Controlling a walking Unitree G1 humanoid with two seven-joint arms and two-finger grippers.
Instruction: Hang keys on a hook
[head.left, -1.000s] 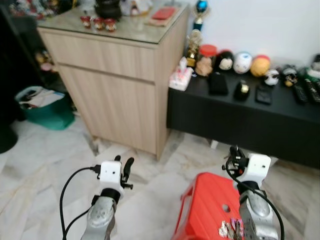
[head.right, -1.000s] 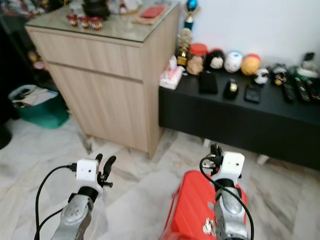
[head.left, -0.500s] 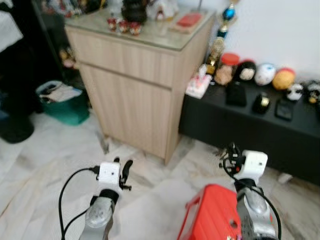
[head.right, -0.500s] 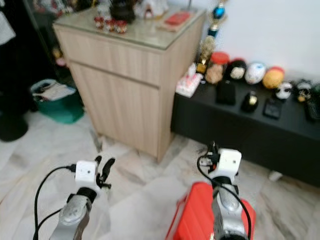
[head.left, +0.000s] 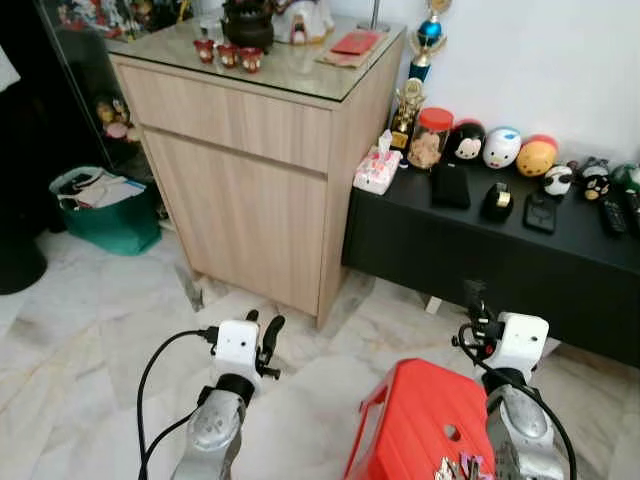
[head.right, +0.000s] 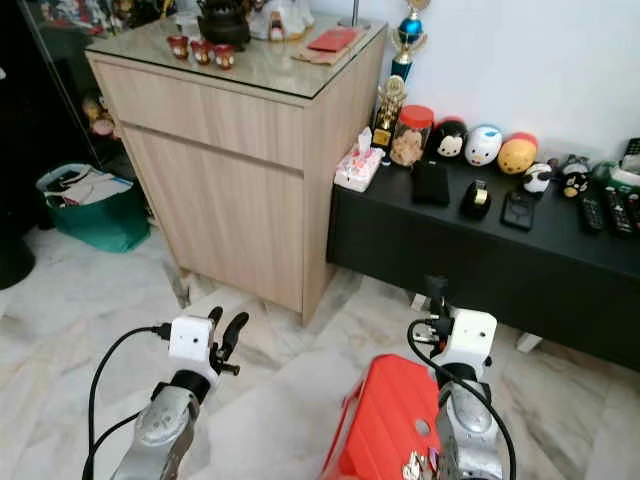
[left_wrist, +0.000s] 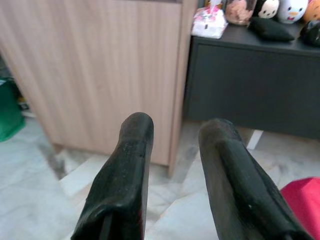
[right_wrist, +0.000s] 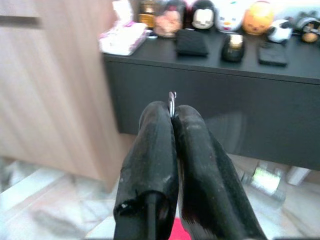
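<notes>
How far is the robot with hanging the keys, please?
Done: the right gripper is shut on a thin metal piece, possibly a key ring. A bunch of keys lies beside the right forearm on the red stool. The left gripper is open, empty. Left: reaching a hook and hanging the keys.

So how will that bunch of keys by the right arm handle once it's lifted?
Probably floppy: the keys look like several loose pieces, so they'd likely swing. Likely light but slippery, being small bare metal; the fingers of the right gripper are shut on just a thin metal piece, which looks a slim hold.
</notes>
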